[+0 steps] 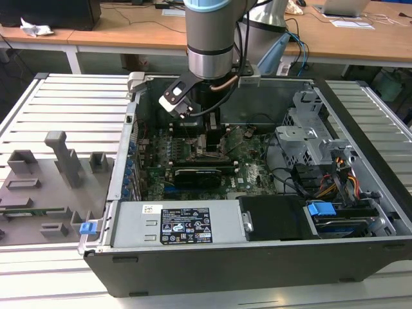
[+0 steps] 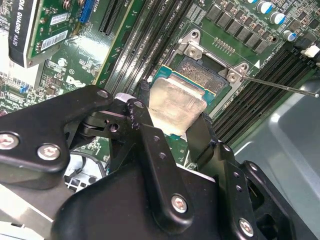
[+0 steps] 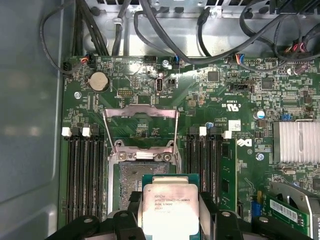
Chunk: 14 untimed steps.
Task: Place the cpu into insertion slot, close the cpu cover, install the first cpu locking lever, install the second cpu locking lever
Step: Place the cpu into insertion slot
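In the exterior view the arm reaches down into the open case. In the second wrist view the gripper pinches the cpu, silver face showing, just beside the bare socket. In the first wrist view the cover stands open beyond the socket.

A slatted metal table carries an open computer case beside a grey fixture.

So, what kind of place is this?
Probably a robotics lab: an open computer case on a slatted metal table, a robot arm whose pincer holds the cpu, and desks with cables behind.
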Tool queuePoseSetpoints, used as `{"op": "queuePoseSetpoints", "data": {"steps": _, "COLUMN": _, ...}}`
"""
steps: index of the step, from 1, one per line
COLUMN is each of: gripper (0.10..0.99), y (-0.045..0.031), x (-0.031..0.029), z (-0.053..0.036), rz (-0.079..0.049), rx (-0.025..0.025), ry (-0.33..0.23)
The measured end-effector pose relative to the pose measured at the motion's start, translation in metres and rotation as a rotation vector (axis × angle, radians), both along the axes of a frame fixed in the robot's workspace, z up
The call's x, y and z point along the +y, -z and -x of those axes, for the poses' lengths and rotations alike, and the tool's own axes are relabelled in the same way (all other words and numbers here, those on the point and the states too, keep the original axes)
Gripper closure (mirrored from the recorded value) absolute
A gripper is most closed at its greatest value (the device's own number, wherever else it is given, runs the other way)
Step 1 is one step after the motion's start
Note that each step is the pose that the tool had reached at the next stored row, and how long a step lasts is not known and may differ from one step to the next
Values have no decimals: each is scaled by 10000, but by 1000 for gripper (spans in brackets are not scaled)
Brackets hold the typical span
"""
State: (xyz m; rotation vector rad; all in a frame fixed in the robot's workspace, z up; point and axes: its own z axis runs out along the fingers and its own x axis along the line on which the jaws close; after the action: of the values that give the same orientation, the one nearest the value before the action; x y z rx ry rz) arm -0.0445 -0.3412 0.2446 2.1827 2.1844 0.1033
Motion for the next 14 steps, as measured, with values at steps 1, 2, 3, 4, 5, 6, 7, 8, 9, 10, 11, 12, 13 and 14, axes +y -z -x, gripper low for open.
{"op": "queuePoseSetpoints", "data": {"steps": 1, "gripper": 549, "y": 1, "x": 2, "z": 0, "rz": 0, "rx": 0, "ry": 0}}
{"op": "queuePoseSetpoints", "data": {"steps": 2, "gripper": 549, "y": 3, "x": 4, "z": 0, "rz": 1, "rx": 0, "ry": 0}}
{"op": "queuePoseSetpoints", "data": {"steps": 3, "gripper": 549, "y": 5, "x": 5, "z": 0, "rz": 2, "rx": 1, "ry": 0}}
{"op": "queuePoseSetpoints", "data": {"steps": 4, "gripper": 549, "y": 6, "x": 6, "z": 0, "rz": 2, "rx": 1, "ry": 0}}
{"op": "queuePoseSetpoints", "data": {"steps": 5, "gripper": 549, "y": 9, "x": 8, "z": 0, "rz": 1, "rx": 1, "ry": 0}}
{"op": "queuePoseSetpoints", "data": {"steps": 6, "gripper": 549, "y": 11, "x": 9, "z": 0, "rz": 2, "rx": 1, "ry": 0}}
{"op": "queuePoseSetpoints", "data": {"steps": 7, "gripper": 549, "y": 13, "x": 9, "z": 0, "rz": 2, "rx": 1, "ry": 0}}
{"op": "queuePoseSetpoints", "data": {"steps": 8, "gripper": 549, "y": 20, "x": 10, "z": 0, "rz": 1, "rx": 0, "ry": 0}}
{"op": "queuePoseSetpoints", "data": {"steps": 9, "gripper": 549, "y": 30, "x": 13, "z": 0, "rz": 2, "rx": 1, "ry": 1}}
{"op": "queuePoseSetpoints", "data": {"steps": 10, "gripper": 549, "y": 42, "x": 21, "z": 1, "rz": 2, "rx": 2, "ry": 2}}
{"op": "queuePoseSetpoints", "data": {"steps": 11, "gripper": 549, "y": 54, "x": 27, "z": 0, "rz": 2, "rx": 0, "ry": 0}}
{"op": "queuePoseSetpoints", "data": {"steps": 12, "gripper": 549, "y": 64, "x": 33, "z": 0, "rz": 1, "rx": 1, "ry": 1}}
{"op": "queuePoseSetpoints", "data": {"steps": 13, "gripper": 549, "y": 78, "x": 43, "z": 0, "rz": 2, "rx": 1, "ry": 0}}
{"op": "queuePoseSetpoints", "data": {"steps": 14, "gripper": 549, "y": 88, "x": 49, "z": 0, "rz": 1, "rx": 0, "ry": 0}}
